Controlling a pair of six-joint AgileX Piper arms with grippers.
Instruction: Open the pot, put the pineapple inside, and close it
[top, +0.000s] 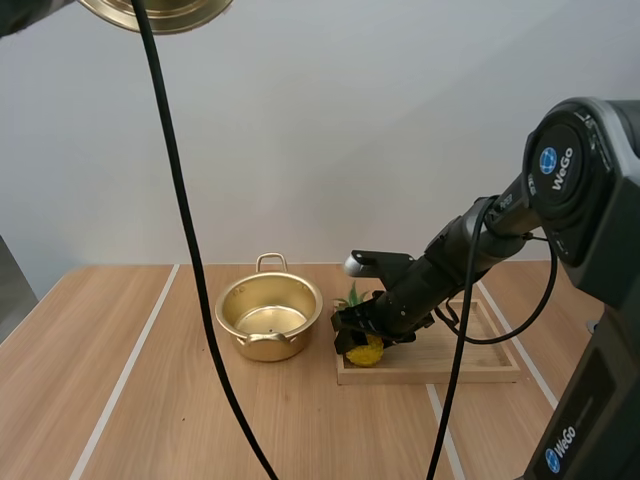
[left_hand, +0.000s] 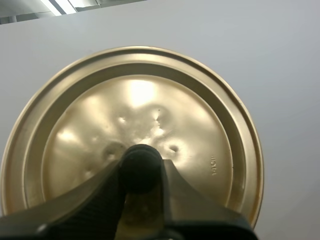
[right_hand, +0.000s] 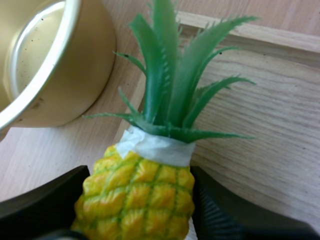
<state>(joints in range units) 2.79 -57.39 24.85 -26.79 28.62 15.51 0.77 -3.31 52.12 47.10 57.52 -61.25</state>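
Gold lid (top: 155, 12) hangs upper left, knob pinched by L gripper (left_hand: 141, 167); R gripper (top: 358, 338) clamps pineapple (top: 366, 352) on tray (top: 470, 366), centre-right. Step: pickup; next, lift & carry over open pot (top: 268, 318).

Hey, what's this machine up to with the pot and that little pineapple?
The left gripper holds the golden lid by its knob, high above the table. The pot stands open beside a wooden tray. The right gripper is down at the tray's end nearest the pot, pinching the pineapple, which isn't in the pot yet.
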